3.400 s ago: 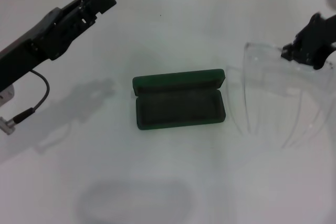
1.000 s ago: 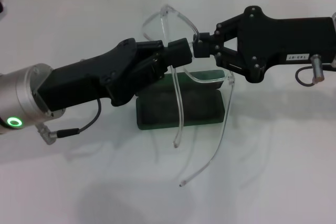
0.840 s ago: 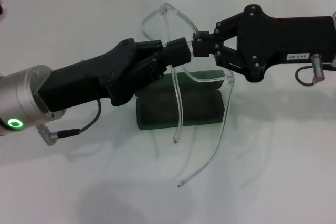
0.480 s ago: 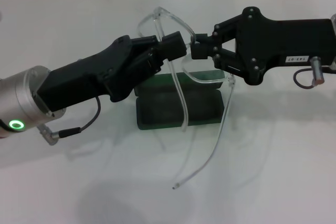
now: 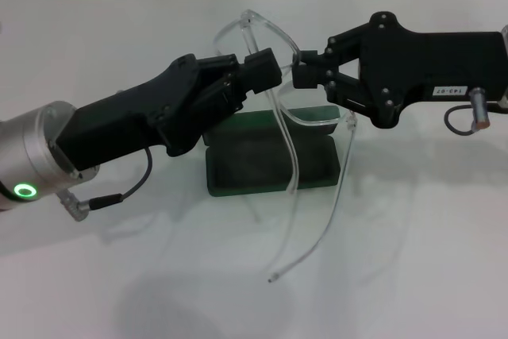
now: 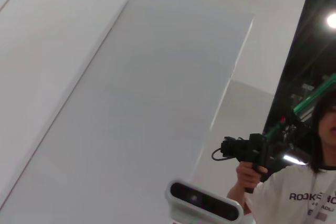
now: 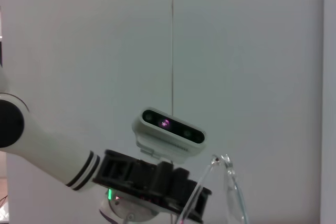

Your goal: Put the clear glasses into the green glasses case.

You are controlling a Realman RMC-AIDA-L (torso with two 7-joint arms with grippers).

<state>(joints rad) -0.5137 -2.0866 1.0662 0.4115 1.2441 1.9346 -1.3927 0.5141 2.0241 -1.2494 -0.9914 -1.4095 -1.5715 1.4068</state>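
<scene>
The clear glasses (image 5: 270, 28) hang in the air between both arms, just above the green glasses case (image 5: 246, 166). The case lies open on the white table, its lid raised at the far side. My right gripper (image 5: 302, 70) comes in from the right and is shut on the frame near the middle. My left gripper (image 5: 262, 69) reaches in from the left and is shut on the left glasses arm, below its hinge. That thin arm slants down over the case; the other arm curves down toward the table. A piece of the glasses (image 7: 231, 190) shows in the right wrist view.
Bare white table (image 5: 413, 260) surrounds the case. A cable (image 5: 119, 192) dangles under my left arm. The left wrist view faces a wall and a person holding a camera (image 6: 257, 153). My left arm (image 7: 152, 182) appears in the right wrist view.
The right gripper brought the glasses in from the right and up over the case, and the left gripper closed on them there. In the last second the left gripper shifted slightly and the left glasses arm swung rightward.
</scene>
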